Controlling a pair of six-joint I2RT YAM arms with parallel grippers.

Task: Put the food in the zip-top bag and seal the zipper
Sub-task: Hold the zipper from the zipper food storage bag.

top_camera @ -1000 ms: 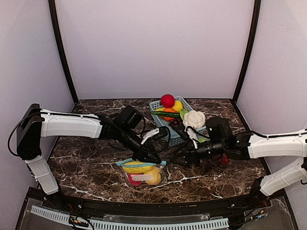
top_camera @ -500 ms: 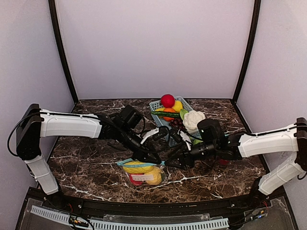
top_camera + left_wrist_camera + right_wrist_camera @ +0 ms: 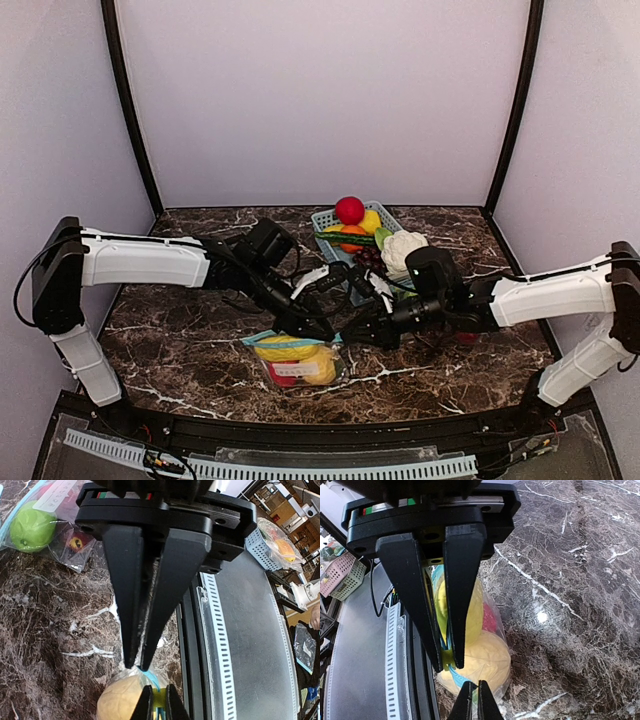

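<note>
The clear zip-top bag [image 3: 297,362] lies near the table's front with a blue zipper along its top. Inside is food: yellow fruit [image 3: 482,662] and a red piece [image 3: 490,620]. My left gripper [image 3: 138,666] is shut, pinching the bag's top edge beside the zipper [image 3: 151,680]. My right gripper [image 3: 449,665] is shut on the yellow-green zipper slider [image 3: 446,656]. In the top view, the left gripper [image 3: 322,331] and right gripper [image 3: 350,333] meet tip to tip at the bag's upper right corner.
A light-blue basket [image 3: 328,217] at the back holds a red ball [image 3: 349,210], other fruit and a white cauliflower [image 3: 404,248]. A second clear bag with a green fruit [image 3: 30,526] lies near the right arm. The table's slotted front rail [image 3: 220,645] is close.
My right arm has slid left to the bag's top, and its jaws have closed on the zipper slider. The left gripper has kept its hold in place.
</note>
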